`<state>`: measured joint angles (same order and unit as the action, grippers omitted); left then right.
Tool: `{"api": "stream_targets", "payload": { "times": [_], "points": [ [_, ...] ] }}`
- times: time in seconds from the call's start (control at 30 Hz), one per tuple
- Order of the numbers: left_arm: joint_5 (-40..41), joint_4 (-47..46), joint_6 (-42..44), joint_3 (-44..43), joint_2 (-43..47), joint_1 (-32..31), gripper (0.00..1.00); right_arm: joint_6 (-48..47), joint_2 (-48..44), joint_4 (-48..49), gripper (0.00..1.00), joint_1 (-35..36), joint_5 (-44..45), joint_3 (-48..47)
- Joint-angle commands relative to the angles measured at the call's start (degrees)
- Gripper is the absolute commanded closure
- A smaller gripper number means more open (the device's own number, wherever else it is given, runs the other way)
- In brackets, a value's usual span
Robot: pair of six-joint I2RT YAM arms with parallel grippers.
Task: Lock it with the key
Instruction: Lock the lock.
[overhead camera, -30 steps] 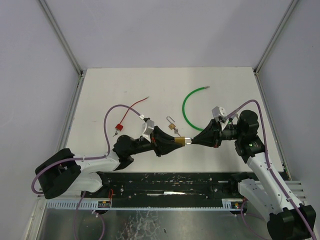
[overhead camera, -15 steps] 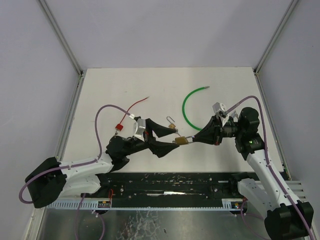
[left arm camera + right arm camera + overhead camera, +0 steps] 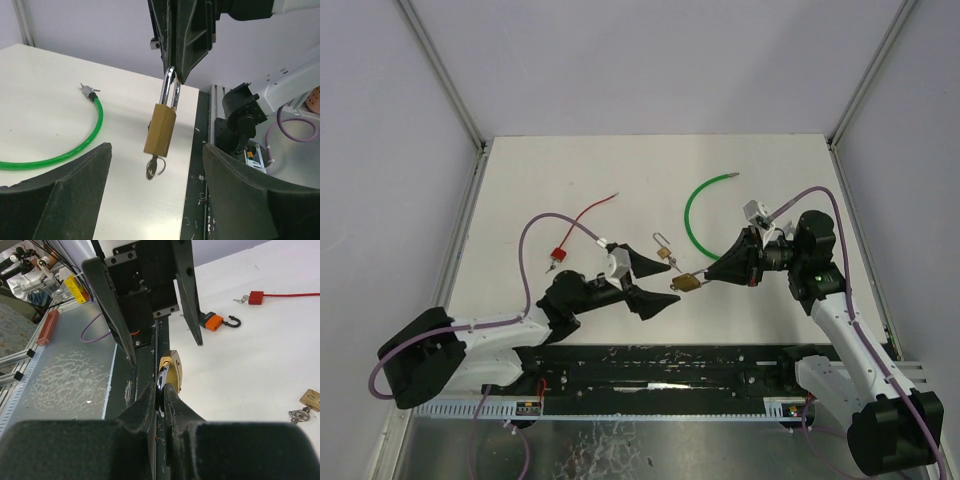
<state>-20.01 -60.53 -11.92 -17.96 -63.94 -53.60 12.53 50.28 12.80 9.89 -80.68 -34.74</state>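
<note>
Noted brass padlock (image 3: pixel 160 131) held out from the right gripper (image 3: pixel 161 390), jaws pinched tight on its shackle, long axis roughly horizontal, key (image 3: pixel 154 167) seemingly seated in the bottom end. Found left gripper (image 3: pixel 665 282) nearer the key, jaws wide apart and empty, lock body between them, touching neither. Saw white table (image 3: pixel 570 180) underneath, free room around

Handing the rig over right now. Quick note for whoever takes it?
Left end effector: open, either side of the lock, touching nothing.
Right end effector: shut on the shackle of the brass padlock, which is held in the air.
Key: in the keyhole at the bottom.
Done: key inserted, shackle looks seated.
Left: probably turning the key; whether it is locked cannot be seen.
</note>
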Motion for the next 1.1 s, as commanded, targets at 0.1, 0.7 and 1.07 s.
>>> {"api": "stream_targets", "payload": {
  "times": [0.1, 0.7, 1.07],
  "points": [
    [-4.7, 3.4, 2.4, -9.2, -7.6, 0.1, 0.3, 1.0, 0.2, 4.2, 1.0, -0.4, -1.6, -1.4],
    [-12.8, 8.1, -2.8, -14.3, -12.7, 0.3, 0.54, 0.5, -1.4, 4.1, 1.0, -0.3, -2.9, -1.0],
    [-12.0, 23.5, 6.0, -18.5, -8.0, 0.2, 0.99, -28.2, -1.7, -26.8, 0.75, -0.1, 1.1, -7.4]
  ]
}}
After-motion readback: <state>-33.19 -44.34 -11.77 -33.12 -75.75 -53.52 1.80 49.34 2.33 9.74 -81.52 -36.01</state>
